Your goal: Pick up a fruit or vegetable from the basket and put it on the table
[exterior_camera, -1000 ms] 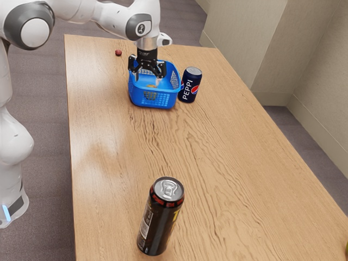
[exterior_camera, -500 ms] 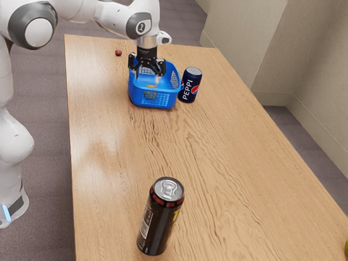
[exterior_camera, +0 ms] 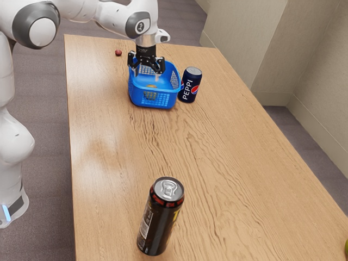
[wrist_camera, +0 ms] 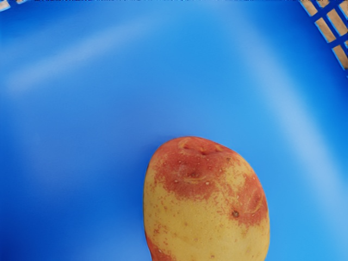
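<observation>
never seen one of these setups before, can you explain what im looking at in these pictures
The machine is a white robot arm with a black gripper, a two-fingered hand. The exterior view comes from a camera beside the arm; the wrist view comes from one on its hand, looking down into the basket.

On the wooden table stand the blue basket, a dark blue soda can beside it and a tall black can. A small red ball-shaped thing lies farther back.

Nothing is held: the gripper is open above a red and yellow potato in the basket.
</observation>
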`<action>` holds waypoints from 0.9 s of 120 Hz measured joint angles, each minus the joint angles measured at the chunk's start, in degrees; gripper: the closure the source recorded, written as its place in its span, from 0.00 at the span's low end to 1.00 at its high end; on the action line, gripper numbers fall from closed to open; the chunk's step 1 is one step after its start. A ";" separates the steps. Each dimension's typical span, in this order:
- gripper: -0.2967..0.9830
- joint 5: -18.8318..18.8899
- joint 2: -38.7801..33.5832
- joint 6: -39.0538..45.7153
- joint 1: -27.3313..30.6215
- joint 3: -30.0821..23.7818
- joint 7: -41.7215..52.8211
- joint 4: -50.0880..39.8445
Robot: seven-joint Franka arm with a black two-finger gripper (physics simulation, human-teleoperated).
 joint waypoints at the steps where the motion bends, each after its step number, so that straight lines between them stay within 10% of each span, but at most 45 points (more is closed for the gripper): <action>1: 0.23 -0.01 0.01 0.03 0.00 0.00 0.01 0.00; 51: 0.04 -1.14 2.87 1.61 -1.95 0.11 1.70 0.99; 60: 0.23 -1.18 5.97 1.77 -2.59 -0.01 1.76 3.28; 108: 0.37 -1.43 9.67 2.43 -2.73 0.08 1.06 4.04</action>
